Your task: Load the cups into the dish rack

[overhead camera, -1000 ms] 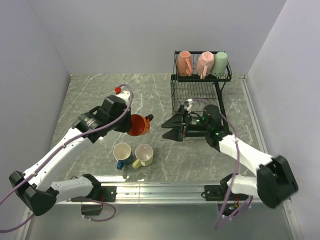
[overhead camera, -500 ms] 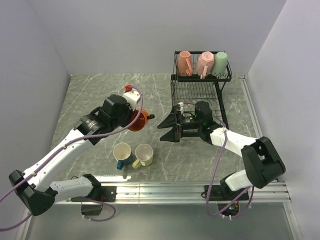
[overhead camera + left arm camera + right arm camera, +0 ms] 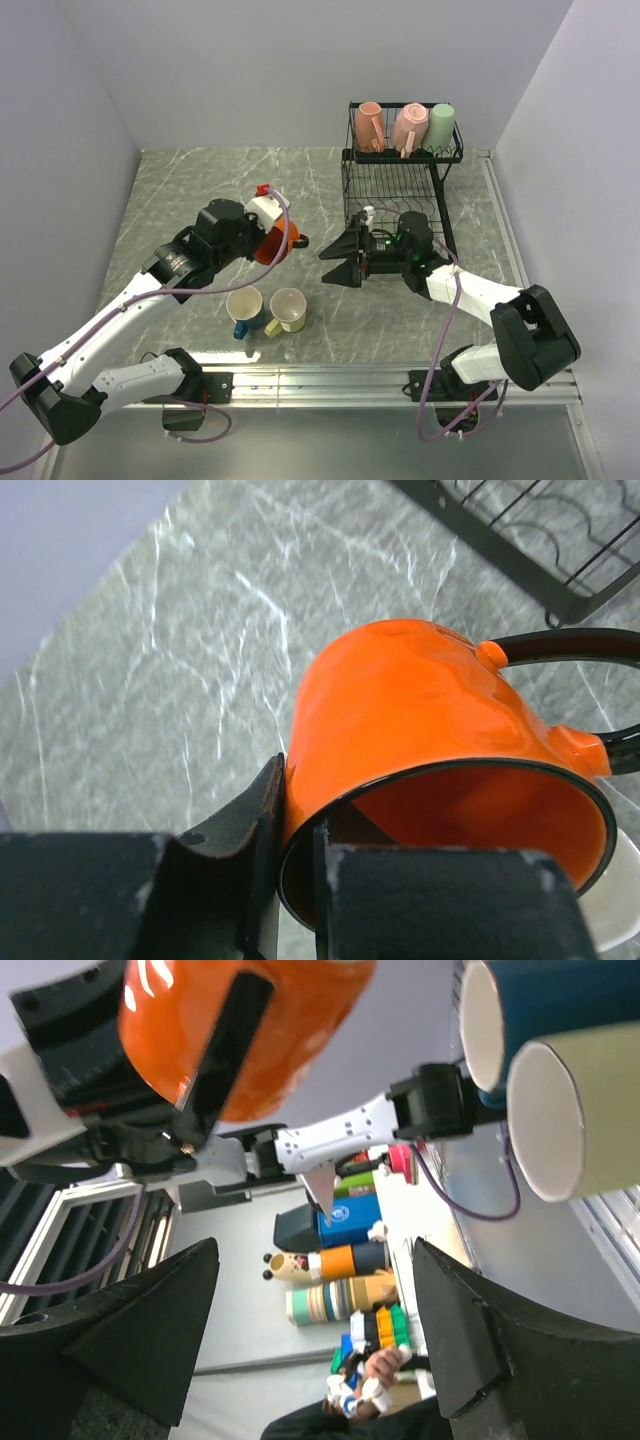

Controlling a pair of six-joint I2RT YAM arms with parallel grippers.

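L gripper [image 3: 297,830] pinches orange mug [image 3: 420,710] rim, finger inside; R gripper [image 3: 338,258] spread wide, empty. Prob ceramic: stiff, slick, chippable; R shd take handle

orange mug [image 3: 420,710]: glossy glazed ceramic, smooth, bright highlights, dark rim line. left gripper [image 3: 297,830]: matt black plastic, pale scuffs on edges. right gripper [image 3: 315,1260]: same matt black plastic. table [image 3: 200,190]: grey marble-look top, smooth, low sheen. dish rack [image 3: 400,185]: thin black coated wire, looks metal. pink mugs [image 3: 370,122] and green mug [image 3: 442,122]: smooth, softer satin glaze. left arm shell [image 3: 110,318]: white glossy plastic.
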